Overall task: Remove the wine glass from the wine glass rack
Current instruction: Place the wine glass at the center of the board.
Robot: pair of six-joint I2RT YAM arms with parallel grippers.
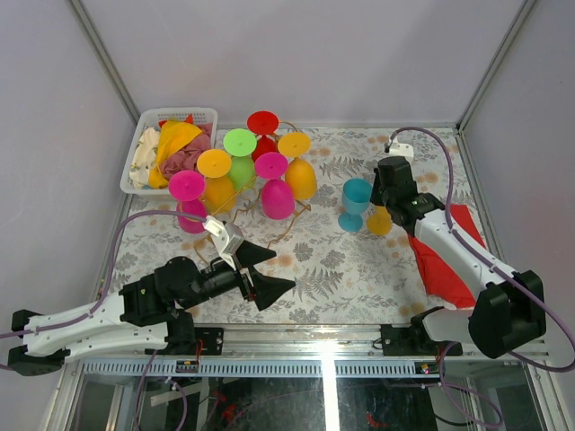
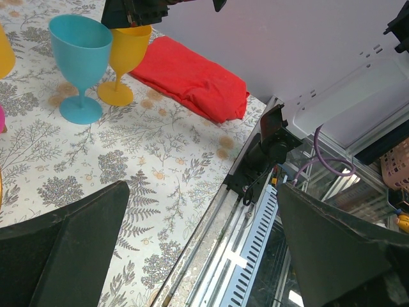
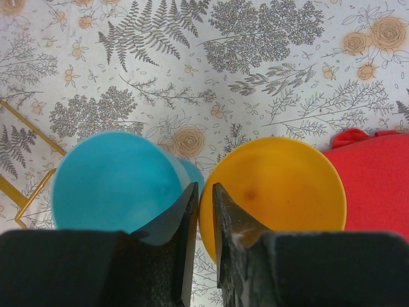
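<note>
By the near edge, the left gripper (image 1: 284, 269) holds its fingers wide apart. Toward the right edge, the right gripper (image 3: 204, 192) is opening around the rim of the orange wine glass (image 3: 281, 185), which stands upright beside a teal glass (image 3: 108, 179). The wine glass rack (image 1: 289, 221) stands toward the far-left corner.

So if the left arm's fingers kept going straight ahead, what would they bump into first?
Probably the raised right arm. The left arm's open fingers point that way over the bare flowery tablecloth, with nothing between. If they tilt down, the tablecloth comes first; height is unclear.
</note>
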